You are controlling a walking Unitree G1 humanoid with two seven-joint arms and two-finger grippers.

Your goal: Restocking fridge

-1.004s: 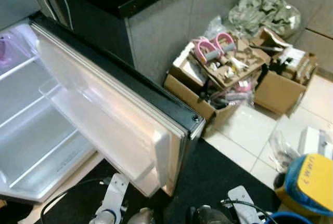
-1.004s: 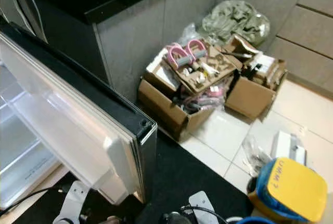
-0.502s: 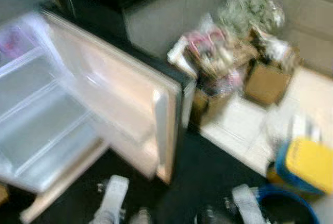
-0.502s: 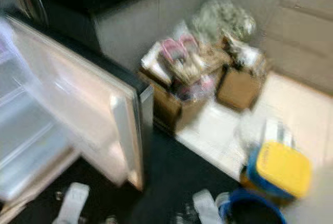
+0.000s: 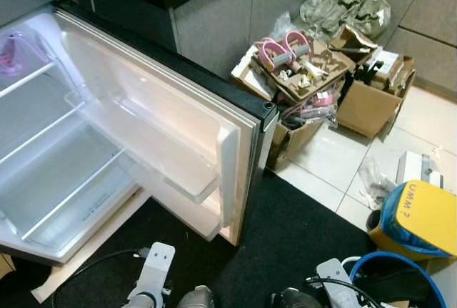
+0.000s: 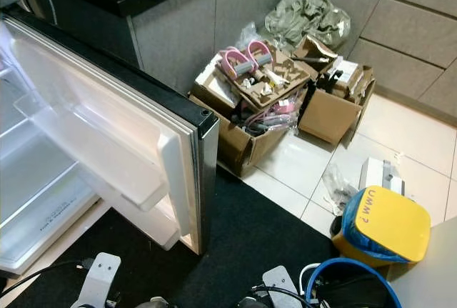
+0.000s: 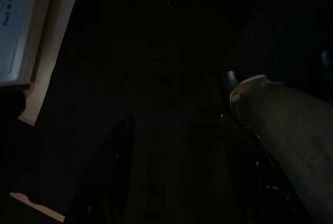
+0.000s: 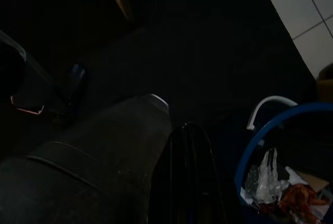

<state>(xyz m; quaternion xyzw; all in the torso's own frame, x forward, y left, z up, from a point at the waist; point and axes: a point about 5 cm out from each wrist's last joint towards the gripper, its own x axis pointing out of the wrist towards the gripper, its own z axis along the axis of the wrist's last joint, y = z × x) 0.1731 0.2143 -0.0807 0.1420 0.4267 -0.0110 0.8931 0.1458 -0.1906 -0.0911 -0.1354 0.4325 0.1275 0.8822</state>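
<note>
White floor tiles [image 6: 407, 136] and a black mat [image 5: 293, 244] lie before the open white fridge [image 5: 64, 172] at the frame's left, its door [image 5: 164, 136] swung toward the centre, shelves bare but for a purple item on the top one. Cardboard boxes of clutter [image 5: 314, 86] sit upper centre, a yellow-lidded blue container [image 5: 418, 211] lower right. Left gripper [image 7: 177, 182] hangs over the mat, fingers spread; right gripper [image 8: 190, 182] beside a blue bucket [image 8: 281, 156], fingers pressed together.

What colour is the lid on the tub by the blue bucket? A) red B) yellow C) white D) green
B, the lid on the tub is bright yellow with dark writing on it, and it sits on the tiled floor just beside the blue bucket.
</note>
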